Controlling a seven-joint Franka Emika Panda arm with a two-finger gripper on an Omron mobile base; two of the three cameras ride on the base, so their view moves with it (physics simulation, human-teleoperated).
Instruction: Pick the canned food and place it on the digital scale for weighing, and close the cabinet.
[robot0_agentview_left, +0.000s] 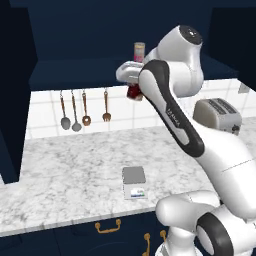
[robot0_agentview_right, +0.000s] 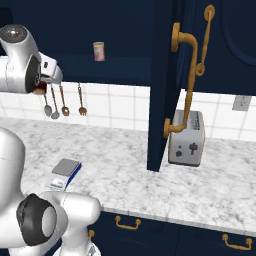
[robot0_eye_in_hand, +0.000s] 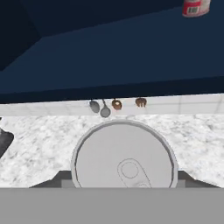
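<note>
The canned food (robot0_agentview_left: 133, 93) is a short maroon can held in the air just in front of the open cabinet's shelf (robot0_agentview_left: 75, 75), well above the counter. My gripper (robot0_agentview_left: 132, 85) is shut on it. In the hand view its silver lid with a pull tab (robot0_eye_in_hand: 124, 157) sits between my two dark fingers (robot0_eye_in_hand: 56, 180). In the right base view the can (robot0_agentview_right: 39, 90) peeks out under the hand. The digital scale (robot0_agentview_left: 134, 181) lies flat near the counter's front edge, below and in front of the can, its grey plate bare (robot0_agentview_right: 66, 167). The cabinet door (robot0_agentview_right: 165, 85) stands wide open.
A taller cream-and-red can (robot0_agentview_left: 139, 51) stands on the cabinet shelf behind my hand. Several utensils (robot0_agentview_left: 75, 114) hang on the tiled wall. A silver toaster (robot0_agentview_right: 186, 137) sits on the marble counter (robot0_agentview_left: 75, 165) beside the open door. Navy drawers with brass pulls (robot0_agentview_left: 108, 227) run below.
</note>
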